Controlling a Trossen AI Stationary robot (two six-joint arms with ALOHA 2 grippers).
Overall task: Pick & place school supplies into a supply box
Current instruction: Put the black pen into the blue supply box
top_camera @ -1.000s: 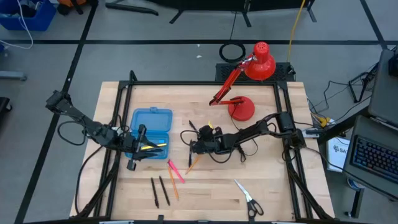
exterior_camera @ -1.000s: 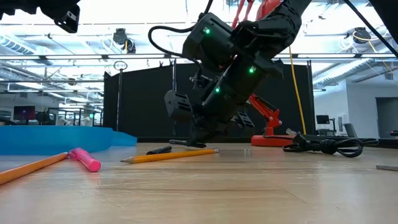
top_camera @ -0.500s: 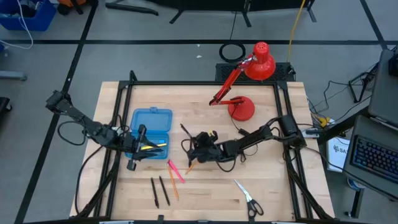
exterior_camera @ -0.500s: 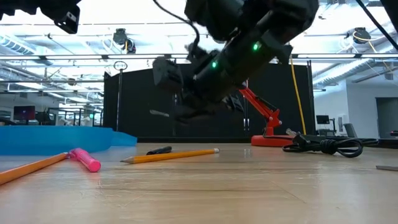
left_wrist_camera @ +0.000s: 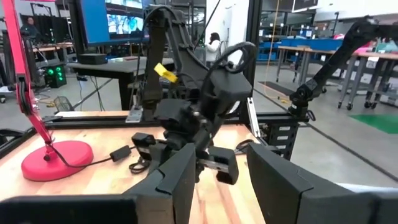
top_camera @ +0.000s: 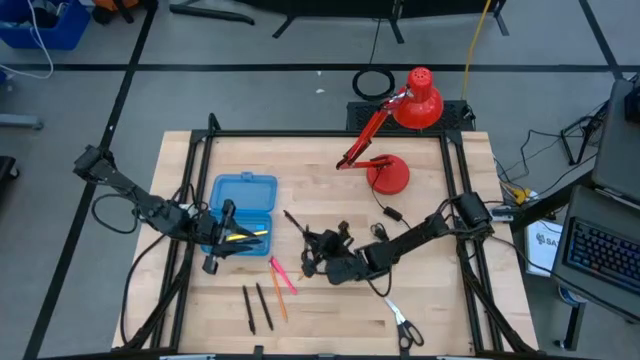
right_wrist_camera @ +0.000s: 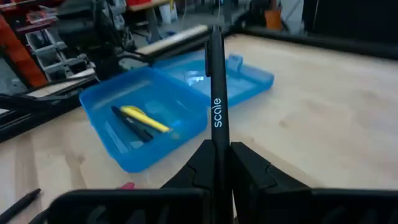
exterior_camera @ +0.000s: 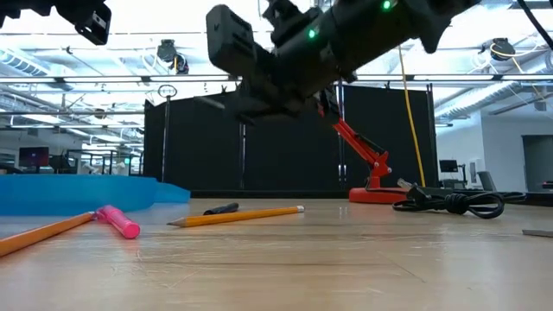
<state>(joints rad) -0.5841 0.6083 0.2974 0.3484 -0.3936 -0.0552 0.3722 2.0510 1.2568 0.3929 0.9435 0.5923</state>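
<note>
The supply box (top_camera: 243,205) is a blue translucent case lying open at the table's left, with a yellow marker (right_wrist_camera: 144,119) and a black pen in it. My right gripper (top_camera: 313,245) hovers right of the box, shut on a black pen (right_wrist_camera: 215,81) marked "scale". On the wood lie a pink marker (top_camera: 283,275), orange pencils (exterior_camera: 238,216), three black pens (top_camera: 257,307) and scissors (top_camera: 400,318). My left gripper (left_wrist_camera: 217,180) stands open at the box's near left corner, with nothing between its fingers. My right gripper pinches the black pen's shaft (right_wrist_camera: 216,144) between its two fingers. The pen runs on past the fingertips, along the fingers, toward the box. The fingers come from the table's near right, close to level. The pen is lifted clear of the table.
A red desk lamp (top_camera: 400,140) stands at the far right, its black cable (exterior_camera: 449,204) lying on the table. A black pen (exterior_camera: 220,208) lies by the pencil. Bare wood lies between the box and the lamp base.
My right gripper has risen from the table with the black pen, gone toward the near edge and tipped from pointing down to nearly level. The pen is now lifted clear and points toward the box.
</note>
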